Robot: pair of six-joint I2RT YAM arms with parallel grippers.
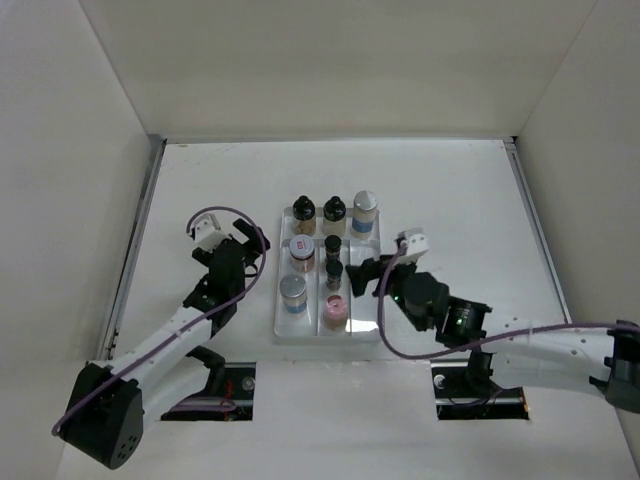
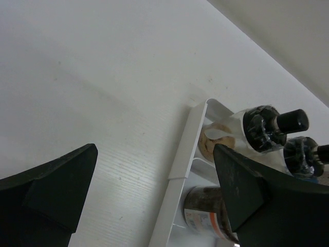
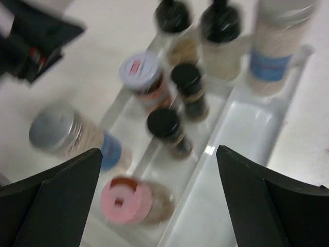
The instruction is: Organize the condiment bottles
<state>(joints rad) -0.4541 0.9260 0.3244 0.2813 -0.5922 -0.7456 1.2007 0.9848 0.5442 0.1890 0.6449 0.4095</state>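
- Inside the white tray (image 1: 366, 300), eight condiment bottles (image 1: 333, 247) are standing upright: three along the back, the others in the left and middle lanes.
- I am holding my left gripper (image 1: 252, 243) spread apart and empty, just beside the tray's left rim.
- I am hovering my right gripper (image 1: 360, 276), fingers parted and empty, over the tray's right side.

The worktop (image 1: 450, 190) is white, matte and faintly grained, boxed in by pale walls (image 1: 90, 150) on three sides. Flat on it, near the middle, lies one white divided tray (image 1: 360, 326), its long side running toward the back wall.
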